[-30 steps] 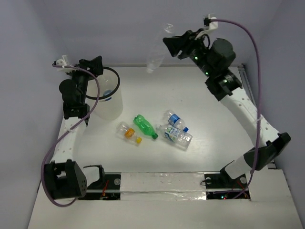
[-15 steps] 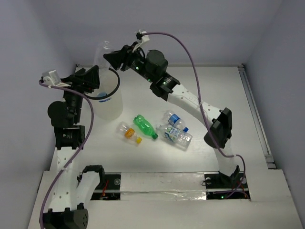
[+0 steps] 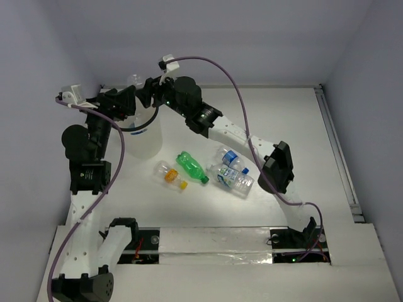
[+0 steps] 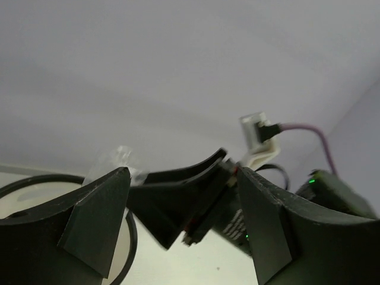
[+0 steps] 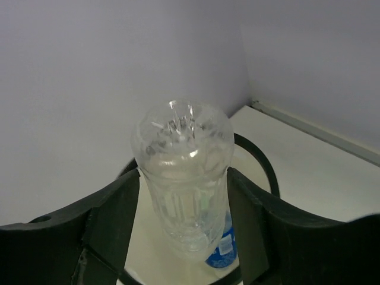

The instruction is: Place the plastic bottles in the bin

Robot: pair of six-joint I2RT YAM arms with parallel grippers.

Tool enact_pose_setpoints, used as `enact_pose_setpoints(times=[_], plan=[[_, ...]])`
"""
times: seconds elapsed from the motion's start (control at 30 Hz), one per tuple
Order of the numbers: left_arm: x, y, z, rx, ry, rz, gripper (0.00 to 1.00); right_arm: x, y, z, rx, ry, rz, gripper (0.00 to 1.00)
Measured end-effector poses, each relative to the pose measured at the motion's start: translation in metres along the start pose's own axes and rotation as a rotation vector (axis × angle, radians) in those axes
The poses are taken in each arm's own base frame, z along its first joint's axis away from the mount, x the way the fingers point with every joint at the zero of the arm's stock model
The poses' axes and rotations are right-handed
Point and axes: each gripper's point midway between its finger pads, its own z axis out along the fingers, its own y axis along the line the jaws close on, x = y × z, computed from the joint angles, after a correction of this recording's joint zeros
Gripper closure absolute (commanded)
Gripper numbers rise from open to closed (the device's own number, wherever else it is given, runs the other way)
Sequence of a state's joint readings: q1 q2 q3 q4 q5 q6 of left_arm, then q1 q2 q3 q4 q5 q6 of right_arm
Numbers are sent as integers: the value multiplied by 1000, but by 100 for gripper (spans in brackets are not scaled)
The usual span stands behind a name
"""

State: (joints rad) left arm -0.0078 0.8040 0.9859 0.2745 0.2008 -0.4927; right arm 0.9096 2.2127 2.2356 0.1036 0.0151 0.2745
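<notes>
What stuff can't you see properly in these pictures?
1. Top view: the ribbed clear plastic bottle is mostly hidden behind the right tool.
2. Right wrist view: that bottle half covers a blue-and-white thing in the translucent white bin; unidentifiable.
3. Left wrist view: the left tool and the bottom edge cut off the bin.
4. Top view: print on the tiny orange-labelled bottle is too small.

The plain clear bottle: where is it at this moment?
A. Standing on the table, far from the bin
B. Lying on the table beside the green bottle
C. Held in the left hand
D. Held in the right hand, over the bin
D: in the right wrist view the plain clear bottle sits gripped in the right hand, with the black rim of the bin behind it.
</notes>
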Motion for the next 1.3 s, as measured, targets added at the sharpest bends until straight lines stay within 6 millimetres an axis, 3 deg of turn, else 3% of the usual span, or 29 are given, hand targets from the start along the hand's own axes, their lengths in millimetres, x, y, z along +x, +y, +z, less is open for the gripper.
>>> enact_pose_setpoints(times=[0.17, 0.23, 0.4, 0.53, 0.57, 0.6, 0.7, 0.77, 0.83, 0.93, 1.0, 1.1, 1.17, 1.2, 1.3], plan=[[-18, -21, -3, 54, -14, -1, 38, 20, -7, 2, 16, 47, -13, 13], [-20, -26, -5, 71, -7, -8, 42, 23, -8, 2, 20, 60, -14, 12], [-13, -39, -12, 117, 41, -36, 68, 17, -8, 0, 27, 49, -19, 16], [-2, -54, -16, 183, 99, -77, 86, 8, -13, -22, 64, 62, -26, 39], [1, -59, -17, 204, 116, -90, 89, 4, -15, -33, 80, 69, -25, 54], [5, -65, -18, 226, 132, -103, 95, -4, -18, -46, 91, 60, -26, 61], [26, -93, -22, 308, 203, -154, 100, -28, -29, -100, 132, 41, 1, 81], [51, -122, -27, 372, 277, -191, 100, -51, -46, -138, 176, -9, 20, 90], [83, -149, -32, 415, 363, -215, 100, -68, -72, -180, 246, -52, 37, 94], [140, -180, -38, 426, 492, -220, 100, -78, -113, -239, 380, -96, 49, 100], [185, -186, -42, 398, 580, -209, 100, -73, -133, -277, 464, -101, 55, 100], [269, -167, -53, 284, 747, -160, 100, -55, -140, -318, 536, -65, 61, 100], [315, -153, -64, 210, 847, -120, 83, -45, -141, -337, 565, -40, 69, 100], [333, -148, -70, 179, 886, -110, 60, -41, -141, -345, 575, -30, 74, 100], [366, -136, -81, 107, 954, -97, 25, -26, -141, -367, 601, 8, 86, 100]])
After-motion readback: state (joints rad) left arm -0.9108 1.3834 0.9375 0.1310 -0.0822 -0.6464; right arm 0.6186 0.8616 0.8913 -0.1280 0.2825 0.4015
